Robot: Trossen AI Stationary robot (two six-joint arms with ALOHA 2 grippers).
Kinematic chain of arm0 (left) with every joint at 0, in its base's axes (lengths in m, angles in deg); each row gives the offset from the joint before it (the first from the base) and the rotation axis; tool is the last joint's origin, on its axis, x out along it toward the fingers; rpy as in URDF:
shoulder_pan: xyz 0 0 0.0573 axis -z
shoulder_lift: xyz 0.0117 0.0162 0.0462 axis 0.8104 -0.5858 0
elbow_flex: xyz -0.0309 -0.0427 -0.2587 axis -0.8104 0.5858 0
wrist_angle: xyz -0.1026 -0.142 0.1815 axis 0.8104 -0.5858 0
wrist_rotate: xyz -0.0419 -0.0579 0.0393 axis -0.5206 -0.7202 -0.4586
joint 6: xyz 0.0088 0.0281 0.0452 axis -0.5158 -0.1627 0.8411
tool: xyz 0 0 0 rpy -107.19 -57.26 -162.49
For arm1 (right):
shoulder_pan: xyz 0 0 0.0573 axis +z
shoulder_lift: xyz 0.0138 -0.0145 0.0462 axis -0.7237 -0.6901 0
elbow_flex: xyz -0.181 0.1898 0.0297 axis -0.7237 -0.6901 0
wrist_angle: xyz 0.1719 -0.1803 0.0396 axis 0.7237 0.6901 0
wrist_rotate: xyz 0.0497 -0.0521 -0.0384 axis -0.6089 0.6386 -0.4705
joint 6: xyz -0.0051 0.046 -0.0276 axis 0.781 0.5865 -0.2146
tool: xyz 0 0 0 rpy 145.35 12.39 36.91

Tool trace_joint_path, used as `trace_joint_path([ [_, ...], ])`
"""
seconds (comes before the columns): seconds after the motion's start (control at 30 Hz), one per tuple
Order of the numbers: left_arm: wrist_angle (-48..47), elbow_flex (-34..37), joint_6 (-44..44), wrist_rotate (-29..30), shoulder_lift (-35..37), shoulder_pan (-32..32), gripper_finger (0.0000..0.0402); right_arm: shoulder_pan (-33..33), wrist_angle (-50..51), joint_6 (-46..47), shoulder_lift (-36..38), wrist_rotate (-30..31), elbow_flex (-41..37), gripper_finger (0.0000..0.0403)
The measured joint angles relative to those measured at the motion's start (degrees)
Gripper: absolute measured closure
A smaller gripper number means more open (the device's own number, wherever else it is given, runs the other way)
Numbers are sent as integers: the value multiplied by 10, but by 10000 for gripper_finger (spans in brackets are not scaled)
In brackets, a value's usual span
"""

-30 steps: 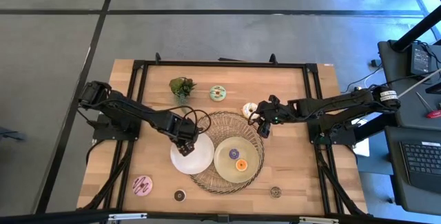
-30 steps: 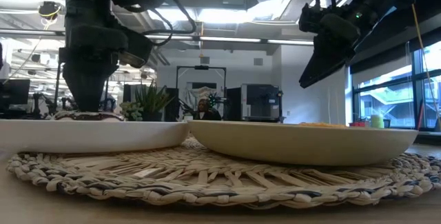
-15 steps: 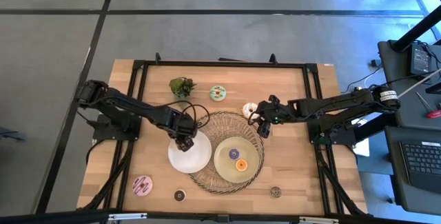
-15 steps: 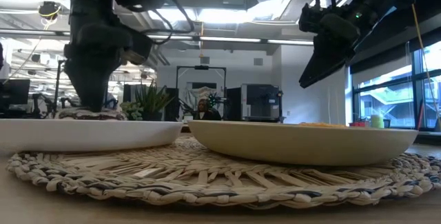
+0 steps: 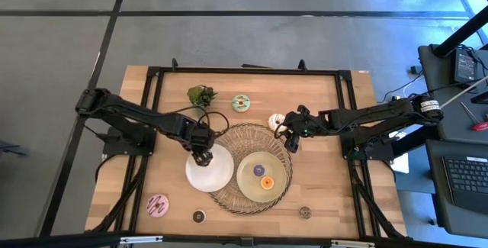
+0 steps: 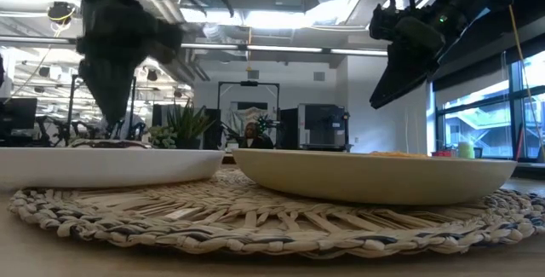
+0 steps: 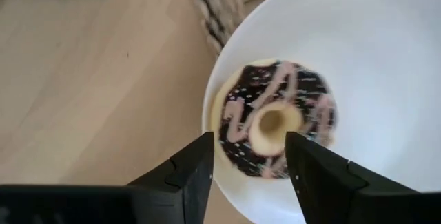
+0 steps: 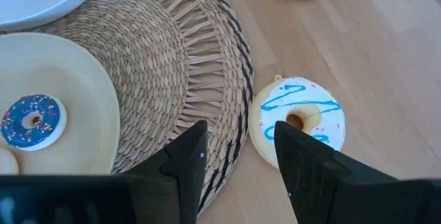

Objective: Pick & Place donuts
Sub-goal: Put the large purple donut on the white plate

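The left claw (image 7: 248, 172) hangs spread just above the chocolate-iced donut (image 7: 275, 127) lying near the white plate's (image 7: 386, 58) edge, while the right claw (image 8: 238, 158), also spread, hovers over the white blue-drizzled donut (image 8: 300, 120) on the table (image 8: 400, 79) beside the woven mat (image 8: 179, 79).

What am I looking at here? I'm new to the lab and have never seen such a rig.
Two dark robot arms work at a wooden table. One picture looks straight down, one looks level across the tabletop, and one camera rides on each wrist. On a woven mat sit a white plate and a pale-green plate. The left hand hovers open over a dark-iced donut with pink drizzle lying on the white plate; it holds nothing. The right hand is open above a cream donut with blue drizzle on the bare wood. More donuts and a small green plant lie around.
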Motion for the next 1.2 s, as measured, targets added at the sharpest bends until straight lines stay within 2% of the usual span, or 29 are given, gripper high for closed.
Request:
trace_joint_path([
  [0.23, -2, 0, -93, 2, 84, 40, 225, 0, 0, 0, 0, 0, 0, 232],
  [0.33, -2, 0, -99, 14, 100, 74, 229, 0, 0, -1, 0, 0, 0, 232],
  [0.53, -1, 0, -77, 34, 94, 142, 232, 0, 0, -2, 0, 0, 0, 232],
  [1.2, -1, 0, -80, 14, 83, 378, 233, 0, 0, 19, 0, 0, 0, 232],
])
